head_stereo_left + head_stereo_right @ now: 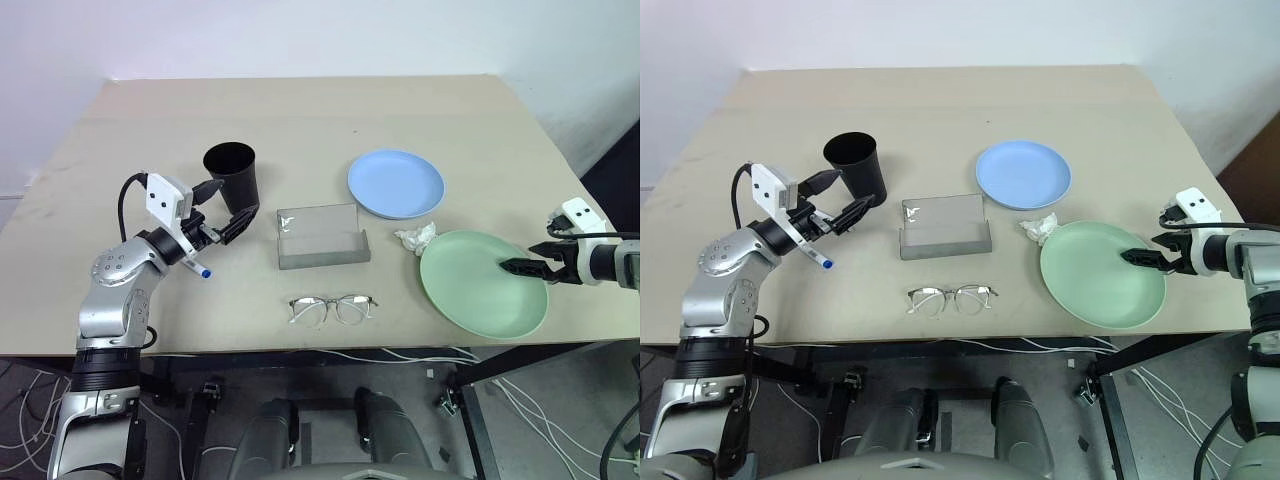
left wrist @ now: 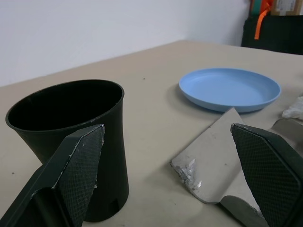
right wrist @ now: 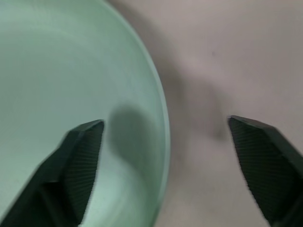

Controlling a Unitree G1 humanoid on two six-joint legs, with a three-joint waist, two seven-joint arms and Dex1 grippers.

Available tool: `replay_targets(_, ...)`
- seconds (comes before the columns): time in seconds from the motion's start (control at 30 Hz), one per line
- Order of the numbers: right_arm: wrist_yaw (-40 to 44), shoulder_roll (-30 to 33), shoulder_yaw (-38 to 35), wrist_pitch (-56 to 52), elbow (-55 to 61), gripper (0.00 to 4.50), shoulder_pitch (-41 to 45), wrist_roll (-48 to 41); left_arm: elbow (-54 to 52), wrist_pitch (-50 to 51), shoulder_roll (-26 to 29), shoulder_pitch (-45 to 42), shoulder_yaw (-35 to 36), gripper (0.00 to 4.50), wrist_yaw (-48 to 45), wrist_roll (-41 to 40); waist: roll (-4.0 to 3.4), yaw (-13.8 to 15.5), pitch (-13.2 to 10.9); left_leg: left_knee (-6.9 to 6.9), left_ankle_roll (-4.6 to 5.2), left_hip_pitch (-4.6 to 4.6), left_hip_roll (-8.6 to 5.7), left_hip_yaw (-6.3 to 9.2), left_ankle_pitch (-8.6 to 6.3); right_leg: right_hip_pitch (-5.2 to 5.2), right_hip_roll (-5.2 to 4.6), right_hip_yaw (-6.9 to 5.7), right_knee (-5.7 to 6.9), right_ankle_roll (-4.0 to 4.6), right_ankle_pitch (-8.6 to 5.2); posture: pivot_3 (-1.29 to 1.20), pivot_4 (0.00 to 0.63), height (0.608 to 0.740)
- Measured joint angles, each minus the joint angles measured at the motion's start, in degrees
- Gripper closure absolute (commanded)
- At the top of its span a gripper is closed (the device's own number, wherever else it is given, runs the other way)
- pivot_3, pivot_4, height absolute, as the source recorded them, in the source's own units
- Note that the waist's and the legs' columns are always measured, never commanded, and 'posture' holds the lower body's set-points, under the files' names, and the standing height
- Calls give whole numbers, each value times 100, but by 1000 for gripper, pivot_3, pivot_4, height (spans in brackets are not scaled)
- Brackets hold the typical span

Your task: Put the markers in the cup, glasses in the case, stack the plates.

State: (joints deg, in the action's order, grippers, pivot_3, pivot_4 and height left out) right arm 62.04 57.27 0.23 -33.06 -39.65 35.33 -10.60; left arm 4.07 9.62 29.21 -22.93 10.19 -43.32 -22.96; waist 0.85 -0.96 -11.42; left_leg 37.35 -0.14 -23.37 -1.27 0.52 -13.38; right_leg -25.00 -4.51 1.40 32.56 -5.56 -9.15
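The black cup stands upright at the table's left. My left gripper hovers open just in front of it, one finger beside the cup's wall, nothing between the fingers. The blue-capped end of a marker pokes out from under my left wrist. The grey case lies mid-table with its lid up, and the glasses rest folded in front of it. The blue plate sits behind the mint green plate. My right gripper is open, straddling the green plate's right rim.
A crumpled white tissue lies between the two plates, touching the green one. The green plate sits near the table's front right corner. The table's front edge runs just below the glasses, with cables hanging beneath it.
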Motion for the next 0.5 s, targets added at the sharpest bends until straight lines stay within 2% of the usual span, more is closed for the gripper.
replay_targets(0.33, 91, -56, -20, 239, -301, 4453, 234, 131, 166, -88, -1, -203, -4, 0, 4, 104, 0, 18, 0, 5, 0, 0, -2, 0, 0, 4, 0, 0, 0, -2, 1, 0, 150, 733)
replay_targets(0.5, 549, 203, -178, -161, 35, 4483, 181, -80, 294, -160, -50, -253, -37, 0, -10, 125, 1, 14, 1, 12, 0, 4, 0, 1, 0, 10, -1, 0, 1, -5, 2, 0, 150, 733)
